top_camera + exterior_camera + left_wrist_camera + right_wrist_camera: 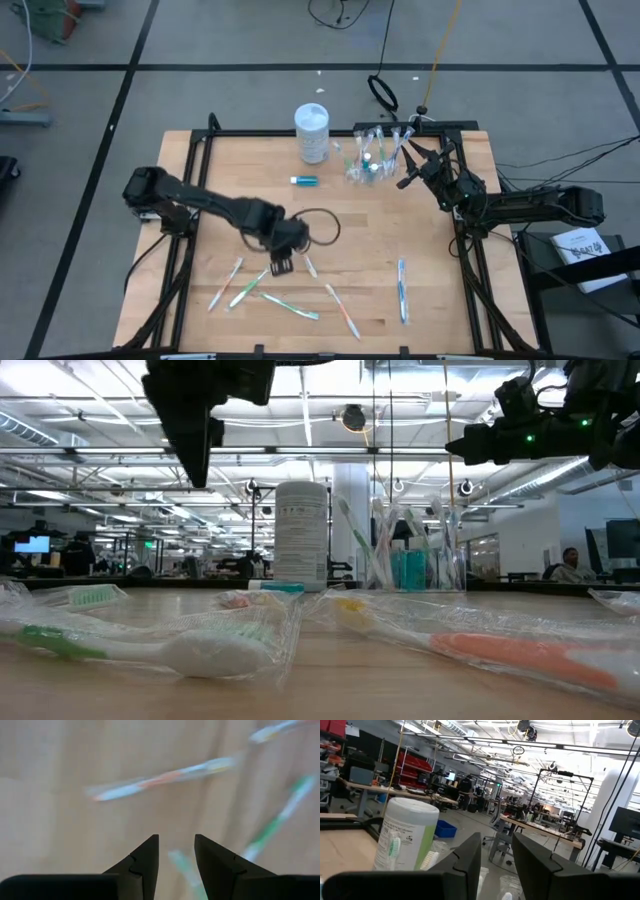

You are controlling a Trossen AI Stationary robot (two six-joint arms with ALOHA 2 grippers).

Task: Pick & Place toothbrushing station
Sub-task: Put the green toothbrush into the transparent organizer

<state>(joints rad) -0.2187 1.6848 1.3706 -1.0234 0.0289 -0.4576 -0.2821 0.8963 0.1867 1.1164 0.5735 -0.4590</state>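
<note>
In the left wrist view the toothbrushes (165, 777) on the worktop (60, 835) are smeared into streaks, their accent colours barely readable. In the low view the nearest wrapped toothbrush (520, 650) runs off the picture's right edge. The clear cup (368, 165) near the worktop's far edge is too small from above to count the brushes in it. In the right wrist view the white canister (405, 842) is partly hidden by the right end effector (496, 865).
</note>
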